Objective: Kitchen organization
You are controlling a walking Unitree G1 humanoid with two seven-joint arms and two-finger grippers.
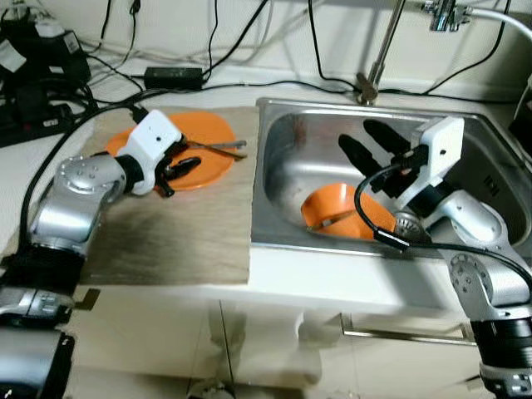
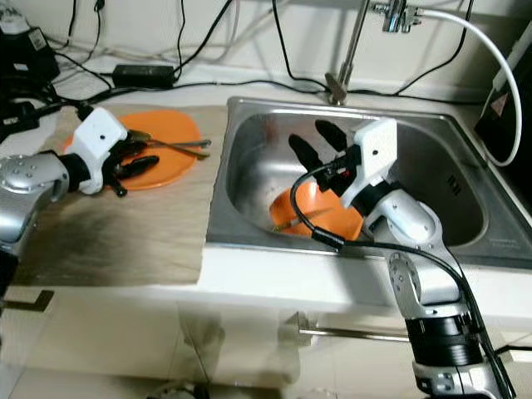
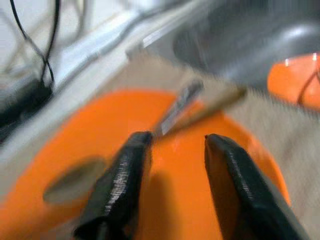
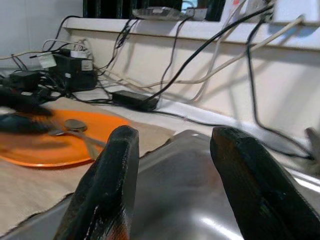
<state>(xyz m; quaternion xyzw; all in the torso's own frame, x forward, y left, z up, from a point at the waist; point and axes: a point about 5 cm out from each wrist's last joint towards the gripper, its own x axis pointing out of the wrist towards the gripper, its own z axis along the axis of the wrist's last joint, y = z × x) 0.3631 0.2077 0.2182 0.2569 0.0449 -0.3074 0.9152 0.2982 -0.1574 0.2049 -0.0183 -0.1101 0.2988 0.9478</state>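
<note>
Blur smears the left wrist view, yet the left gripper (image 3: 172, 150) shows its fingers spread apart just above the orange plate (image 1: 208, 150) on the beige mat (image 1: 183, 233). Cutlery (image 1: 218, 146) lies on the plate just past the fingertips (spoon or fork, hard to tell). The right gripper (image 1: 374, 141) hangs open over the steel sink (image 1: 283, 133), an orange bowl (image 1: 332, 208) below it, partly hidden by the wrist and cable.
</note>
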